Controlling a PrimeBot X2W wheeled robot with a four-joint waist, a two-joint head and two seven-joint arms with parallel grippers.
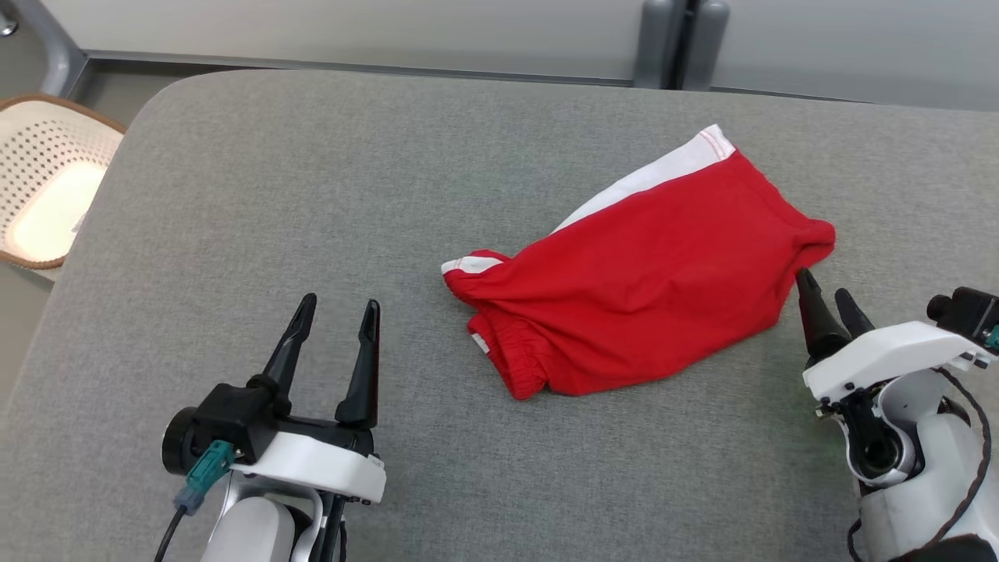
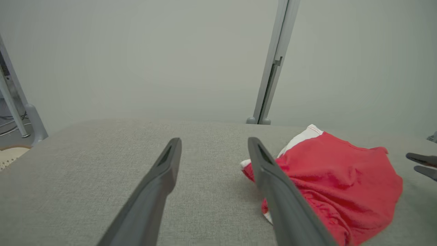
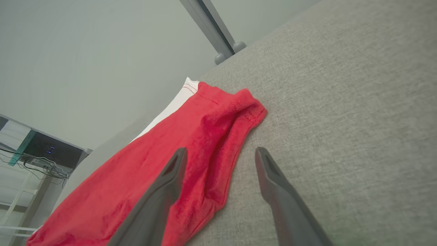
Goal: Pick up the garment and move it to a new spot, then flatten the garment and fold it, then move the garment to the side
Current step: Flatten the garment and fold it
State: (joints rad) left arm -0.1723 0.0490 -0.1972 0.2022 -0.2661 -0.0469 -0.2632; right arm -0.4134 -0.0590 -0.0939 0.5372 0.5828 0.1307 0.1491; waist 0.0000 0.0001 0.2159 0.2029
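The garment (image 1: 640, 273) is a pair of red shorts with a white side stripe, lying crumpled on the grey padded table (image 1: 312, 195), right of centre. My left gripper (image 1: 335, 308) stands open over bare table to the garment's left, nothing between its fingers. My right gripper (image 1: 827, 287) is open at the garment's right edge, its fingertips just beside the red hem. In the left wrist view the garment (image 2: 327, 181) lies right of the open left gripper (image 2: 214, 140). In the right wrist view the garment's edge (image 3: 191, 150) lies under the open right gripper (image 3: 220, 150).
A perforated cream basket (image 1: 47, 179) with a brown rim stands on the floor past the table's left edge. A grey post (image 1: 679, 43) rises behind the table's far edge. Wide bare table stretches left of and in front of the garment.
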